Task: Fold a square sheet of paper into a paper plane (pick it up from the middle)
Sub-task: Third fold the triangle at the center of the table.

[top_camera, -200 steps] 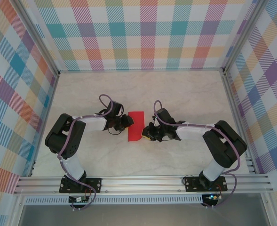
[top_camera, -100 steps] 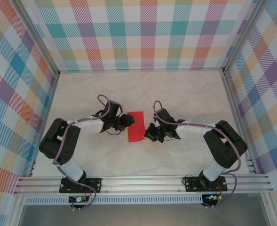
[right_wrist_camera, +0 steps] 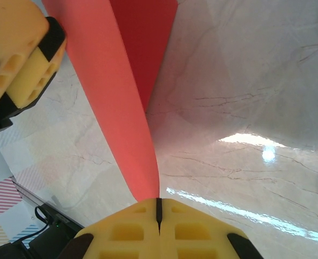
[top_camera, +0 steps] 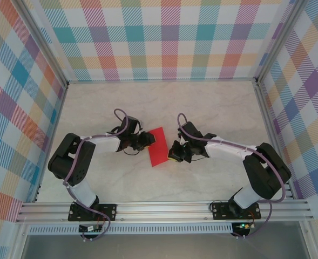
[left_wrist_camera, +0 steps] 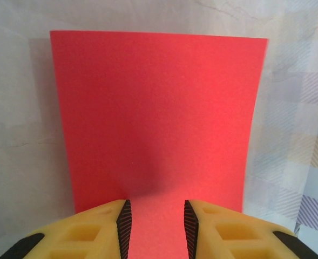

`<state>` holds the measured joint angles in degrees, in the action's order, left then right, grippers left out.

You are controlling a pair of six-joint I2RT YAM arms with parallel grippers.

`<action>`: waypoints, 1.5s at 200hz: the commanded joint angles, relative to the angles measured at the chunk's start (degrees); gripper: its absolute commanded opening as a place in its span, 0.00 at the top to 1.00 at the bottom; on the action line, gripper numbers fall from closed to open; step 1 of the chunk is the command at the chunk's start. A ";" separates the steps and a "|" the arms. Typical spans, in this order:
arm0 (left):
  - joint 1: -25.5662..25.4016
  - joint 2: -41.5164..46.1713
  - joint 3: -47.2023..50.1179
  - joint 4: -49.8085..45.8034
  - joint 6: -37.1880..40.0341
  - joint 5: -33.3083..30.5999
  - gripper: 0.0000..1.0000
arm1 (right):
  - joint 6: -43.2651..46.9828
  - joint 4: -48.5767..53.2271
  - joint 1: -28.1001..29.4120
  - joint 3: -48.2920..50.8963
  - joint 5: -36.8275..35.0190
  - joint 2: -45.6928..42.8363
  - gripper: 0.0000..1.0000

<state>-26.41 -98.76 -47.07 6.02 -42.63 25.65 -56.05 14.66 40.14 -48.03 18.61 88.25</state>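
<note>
On the marble-patterned table, as seen from the overhead camera, the square sheet of paper lay near the middle, between the two arms, showing as a narrow red rectangle tilted so that its far end leaned to the left. The left gripper sat at the sheet's left long edge, near the far end, and the right gripper met the right long edge closer to the near end. Both arms reached inward from their bases at the near rail, and checkered walls closed the space on three sides. From the left wrist camera, the square sheet of paper stretched away as a smooth red panel over the pale table. The left gripper had its yellow fingers spread a little, with red paper showing in the gap between the black ribbed pads, so nothing was pinched there. From the right wrist camera, the right gripper was pressed together on a tapering end of the square sheet of paper. A lighter red layer rose from it, raised off the glossy table, beside a darker layer. The left gripper showed at the paper's left edge.
</note>
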 commanded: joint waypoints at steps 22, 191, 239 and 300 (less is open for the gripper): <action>0.66 -2.19 -1.18 -2.36 2.46 -2.18 0.71 | 2.67 -4.28 0.25 -3.62 1.87 3.74 1.00; 0.66 0.32 -2.34 -3.97 3.49 -5.63 0.67 | 2.90 -13.41 0.24 -11.56 3.97 18.36 1.00; 0.80 -1.70 -2.45 -3.52 3.19 -7.01 0.71 | 2.96 -15.12 0.28 -11.56 4.94 19.51 1.00; 0.77 -2.54 -2.28 -2.86 2.24 -5.24 0.76 | 2.08 -18.53 0.22 -11.78 5.83 20.82 1.00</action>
<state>-26.41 -100.77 -48.49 3.18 -40.05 19.92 -53.74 -1.58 40.14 -58.28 23.29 107.48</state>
